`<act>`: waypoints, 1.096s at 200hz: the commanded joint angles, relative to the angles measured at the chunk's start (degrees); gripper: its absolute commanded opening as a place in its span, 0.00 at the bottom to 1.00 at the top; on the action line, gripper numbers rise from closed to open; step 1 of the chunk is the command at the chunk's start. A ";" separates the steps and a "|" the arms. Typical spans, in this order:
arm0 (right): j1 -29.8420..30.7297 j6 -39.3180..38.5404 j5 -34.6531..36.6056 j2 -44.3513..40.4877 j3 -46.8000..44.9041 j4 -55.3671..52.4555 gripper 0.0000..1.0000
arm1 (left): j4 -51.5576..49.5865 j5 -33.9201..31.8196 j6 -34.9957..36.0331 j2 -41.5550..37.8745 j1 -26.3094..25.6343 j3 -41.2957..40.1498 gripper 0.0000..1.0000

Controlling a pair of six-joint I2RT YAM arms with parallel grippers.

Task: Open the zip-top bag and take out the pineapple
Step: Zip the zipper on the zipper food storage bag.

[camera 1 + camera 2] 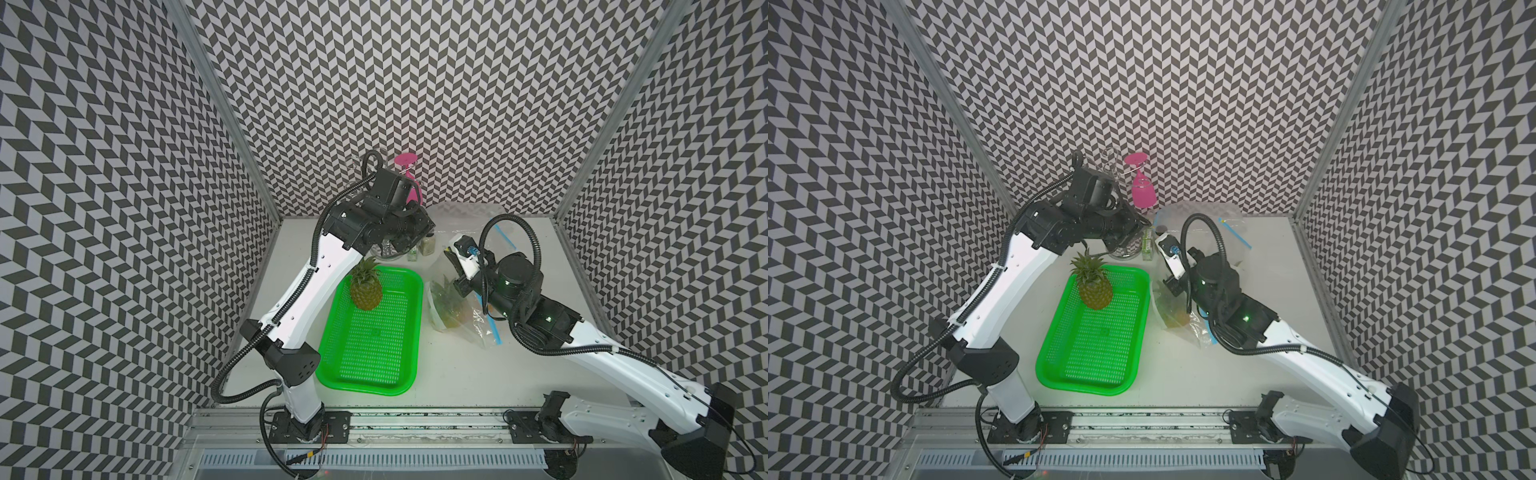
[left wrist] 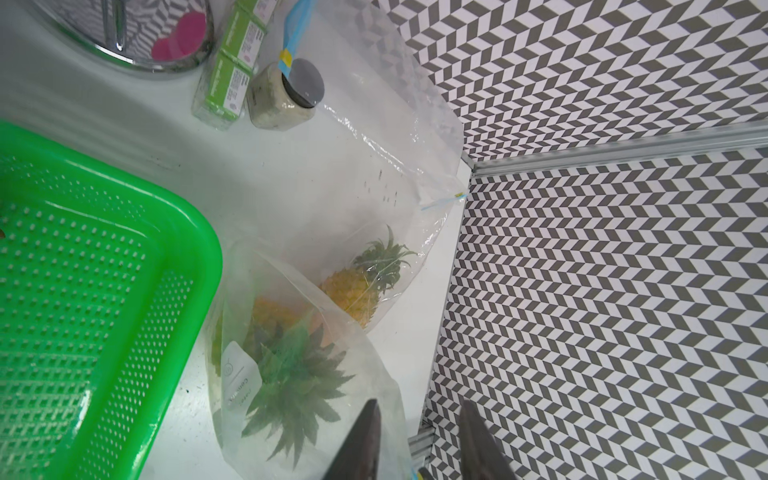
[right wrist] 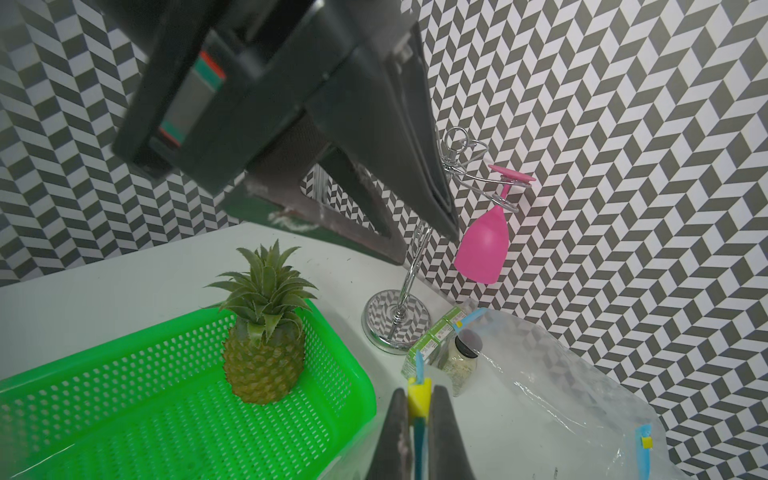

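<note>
Right wrist view: we are pinching the zip strip, with the pineapple lying bagged beneath.

Nearest, our right hand (image 3: 419, 390) is pressing together on the blue zip strip (image 3: 419, 444) of the zip-top bag (image 1: 436, 320), which is resting on the table (image 1: 457, 374) just beside the green basket (image 1: 368, 390). The bagged pineapple (image 2: 286, 361) is lying on its side, long axis running front to back, crown pointing toward this hand and the mouth, so we are judging the reach-in best made from the crown end. Farther back our left hand (image 2: 420, 405) is hovering spread and empty, the farther of the two. Beyond, a loose pineapple (image 3: 264, 361) is standing in the basket, and a jar (image 3: 461, 365), a carton (image 3: 428, 349) and the glass stand (image 3: 397, 320) are crowding the far edge.
</note>
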 commanded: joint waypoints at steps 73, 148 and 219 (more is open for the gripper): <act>0.03 -0.30 -1.99 -0.37 -0.48 3.37 0.00 | -1.00 3.50 0.25 1.51 -3.31 -0.88 0.32; 0.13 -0.99 -1.23 0.36 -0.58 4.52 0.00 | -0.12 5.56 1.15 2.22 -3.71 -1.08 0.17; 0.13 -1.33 -1.24 0.98 -0.71 4.88 0.00 | 0.39 5.84 2.19 2.30 -3.71 -1.11 0.00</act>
